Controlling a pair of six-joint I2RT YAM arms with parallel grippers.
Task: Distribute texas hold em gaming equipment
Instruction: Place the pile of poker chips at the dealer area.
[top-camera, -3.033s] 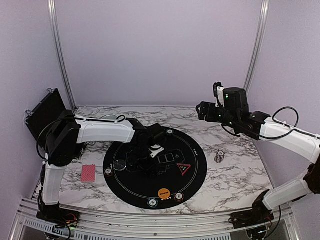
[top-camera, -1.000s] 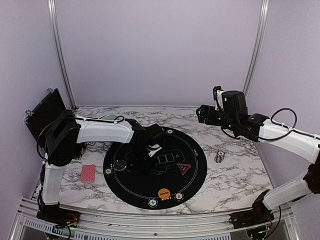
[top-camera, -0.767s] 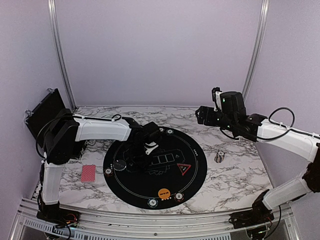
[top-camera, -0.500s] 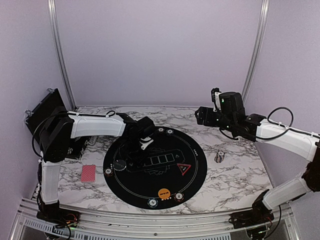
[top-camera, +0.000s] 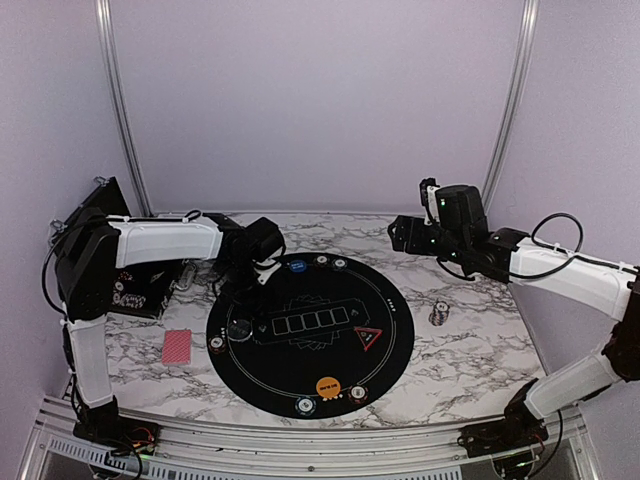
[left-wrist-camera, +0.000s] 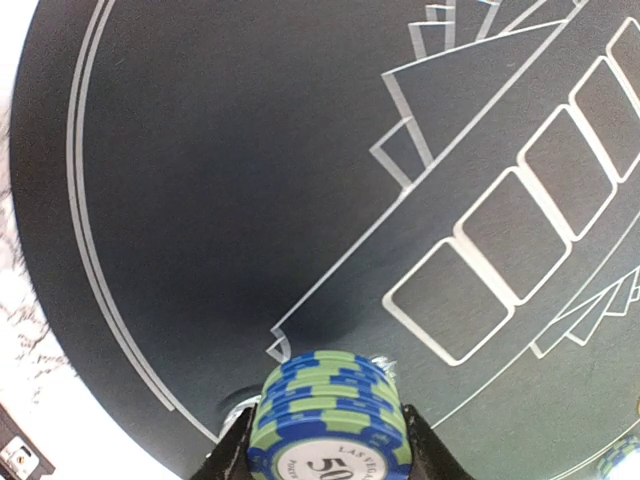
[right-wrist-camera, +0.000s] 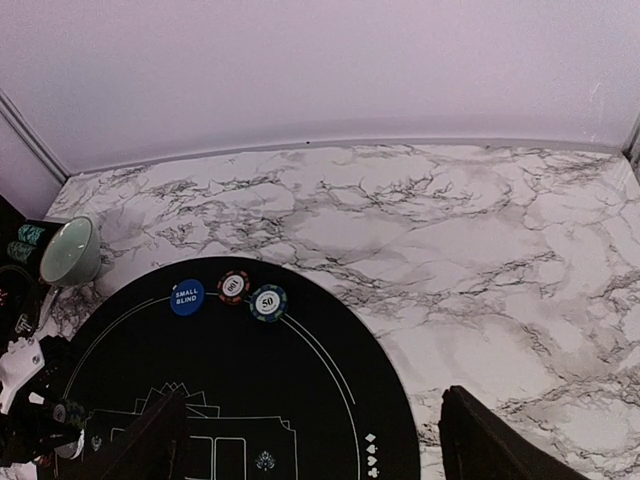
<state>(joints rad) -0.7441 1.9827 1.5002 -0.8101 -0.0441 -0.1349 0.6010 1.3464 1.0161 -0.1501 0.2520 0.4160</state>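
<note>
Chips (right-wrist-camera: 233, 287), two, beside one blue disc (right-wrist-camera: 187, 296)

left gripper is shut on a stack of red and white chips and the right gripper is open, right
Not quite. The left wrist view shows the chips in the left gripper are blue and green, not red and white. It is shut on the stack, and the right gripper is open.

Your left gripper (left-wrist-camera: 322, 458), centre-left of the top view, is clamped on a chip stack (left-wrist-camera: 325, 400). Your right gripper (right-wrist-camera: 315, 440), held high at right, stands wide.
</note>
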